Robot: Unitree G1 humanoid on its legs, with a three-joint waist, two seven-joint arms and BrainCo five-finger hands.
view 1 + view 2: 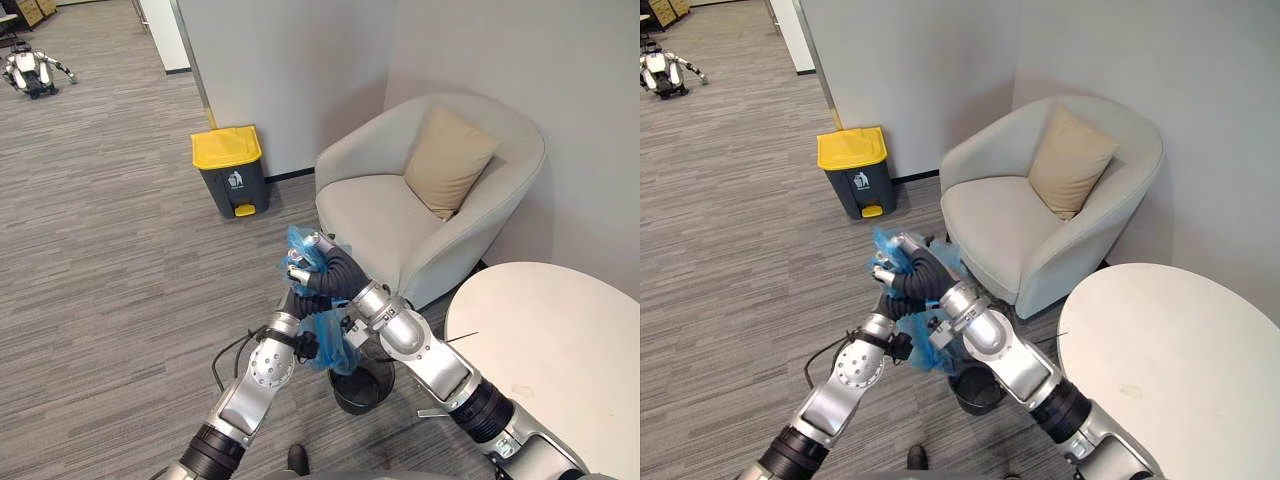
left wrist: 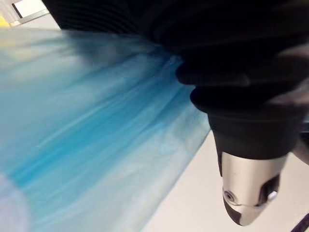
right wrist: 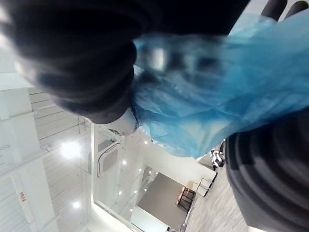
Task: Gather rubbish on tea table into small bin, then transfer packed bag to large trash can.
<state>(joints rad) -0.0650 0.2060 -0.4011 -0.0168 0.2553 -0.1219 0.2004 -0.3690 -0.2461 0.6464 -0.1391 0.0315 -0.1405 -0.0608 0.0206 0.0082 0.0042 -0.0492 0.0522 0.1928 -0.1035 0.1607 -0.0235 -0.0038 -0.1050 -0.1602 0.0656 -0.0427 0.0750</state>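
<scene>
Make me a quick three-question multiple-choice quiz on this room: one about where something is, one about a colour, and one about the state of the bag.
1. Where does the big trash can stand?
A. On a shelf.
B. On the floor by the wall, left of the armchair.
C. On the armchair seat.

2. What colour is its lid?
A. Red.
B. Green.
C. Yellow.

3. What state is the blue bag in?
A. Lifted, gripped by the right hand.
B. Lying flat on the floor.
C. Dropped in the big trash can.

Answers:
1 B, the can sits on the floor against the wall.
2 C, the lid is bright yellow.
3 A, the fingers curl round the bag above the small black bin.
</scene>
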